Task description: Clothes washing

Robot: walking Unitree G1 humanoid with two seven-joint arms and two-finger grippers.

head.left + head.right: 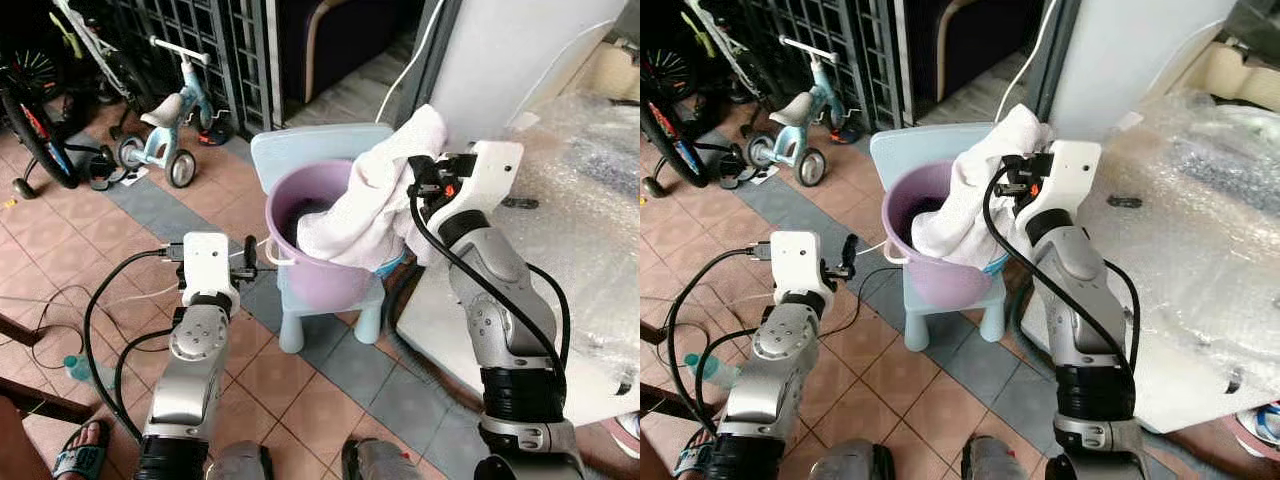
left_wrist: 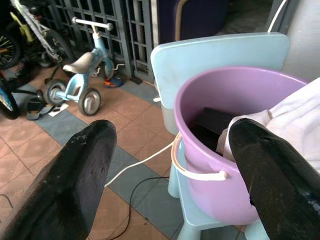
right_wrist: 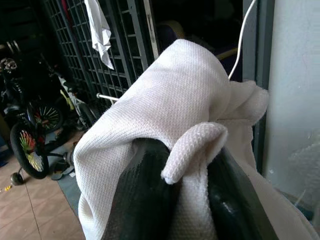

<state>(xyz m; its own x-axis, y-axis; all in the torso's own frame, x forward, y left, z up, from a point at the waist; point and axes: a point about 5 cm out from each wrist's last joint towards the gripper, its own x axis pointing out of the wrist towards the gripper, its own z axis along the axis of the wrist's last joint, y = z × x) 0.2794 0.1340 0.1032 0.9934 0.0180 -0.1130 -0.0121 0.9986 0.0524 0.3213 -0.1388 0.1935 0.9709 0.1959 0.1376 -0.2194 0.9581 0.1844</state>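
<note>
My right hand (image 3: 182, 200) is clamped on a white garment (image 1: 365, 205), a thick waffle-weave cloth bunched over both fingers, one fold pinched between them. It hangs limp from my grip, draping over the rim and into the purple bucket (image 1: 330, 275), which sits on a pale blue child's chair (image 1: 300, 150) and holds something dark inside. My left hand (image 2: 170, 165) waits spread wide, just beside the bucket.

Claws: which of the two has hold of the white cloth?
The right claw, pinching the white cloth over the purple bucket. The left claw is open and empty.
</note>
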